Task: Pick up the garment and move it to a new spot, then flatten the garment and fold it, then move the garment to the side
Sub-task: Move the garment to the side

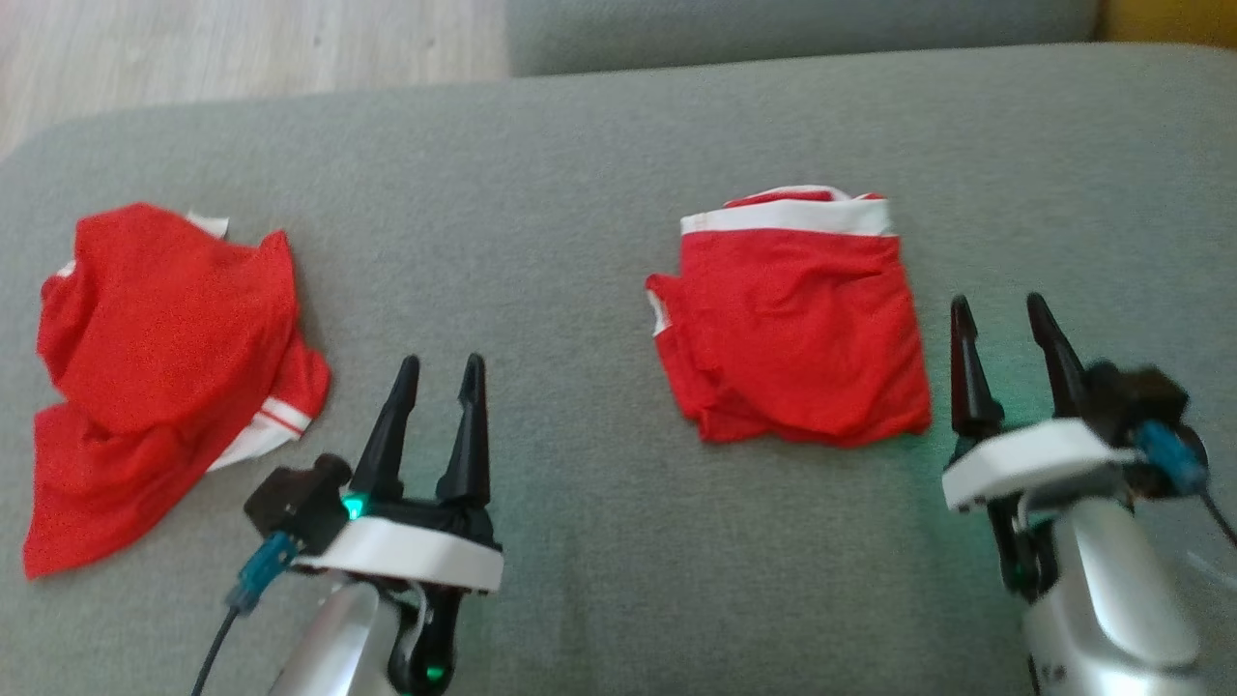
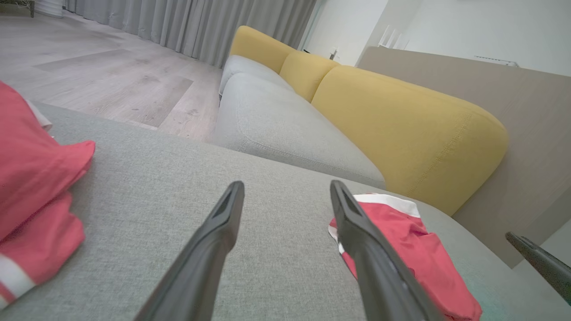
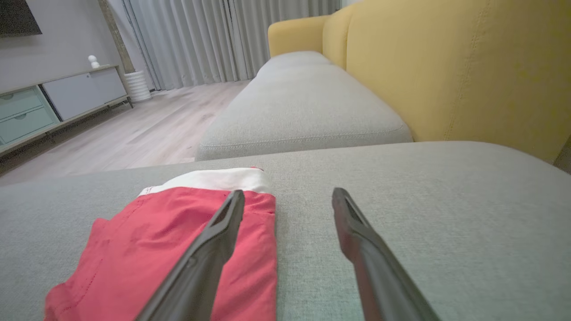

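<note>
1. Head view: the folded red garment (image 1: pixel 792 319) lies flat on the grey sofa cushion (image 1: pixel 580 193), with its white waistband along the far edge.
2. The right gripper (image 1: pixel 997 302) sits just beside the garment's right edge. Its fingers are apart and it holds nothing.
3. The left gripper (image 1: pixel 442 360) is also spread and empty, between the two heaps of cloth.
4. A crumpled red garment (image 1: pixel 164 367) lies to the left gripper's left, its long axis running near to far.
5. Judgement: the left arm is nearer the crumpled piece and the right arm nearer the folded one.
</note>
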